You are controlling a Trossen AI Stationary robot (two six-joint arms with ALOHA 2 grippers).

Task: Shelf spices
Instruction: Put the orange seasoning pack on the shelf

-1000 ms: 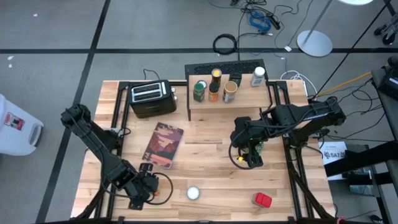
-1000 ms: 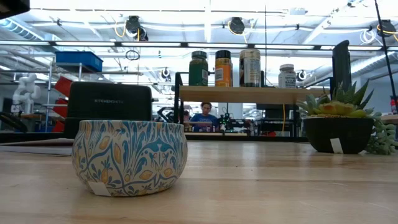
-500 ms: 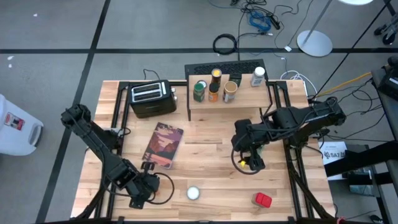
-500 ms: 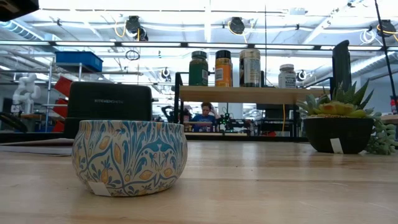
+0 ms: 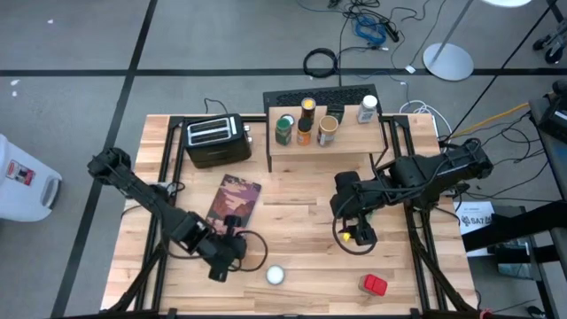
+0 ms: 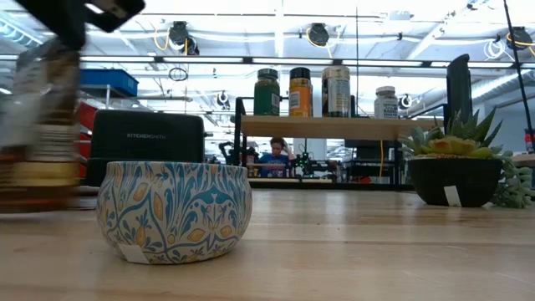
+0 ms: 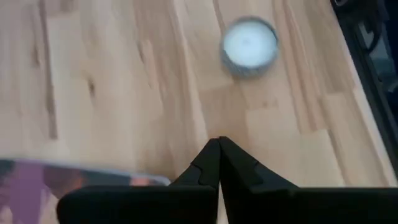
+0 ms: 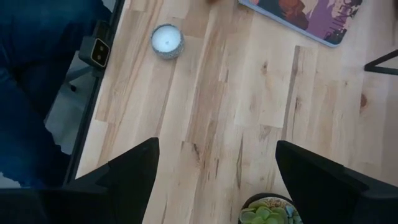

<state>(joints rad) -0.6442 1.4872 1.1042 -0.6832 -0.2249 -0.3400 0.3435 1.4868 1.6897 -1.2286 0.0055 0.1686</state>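
Beside book — closed left tool

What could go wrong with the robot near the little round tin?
The left jaws are shut and close to the patterned tin. They could knock it toward the table edge instead of grabbing it. The right jaws hang open over the potted plant and might bump it.
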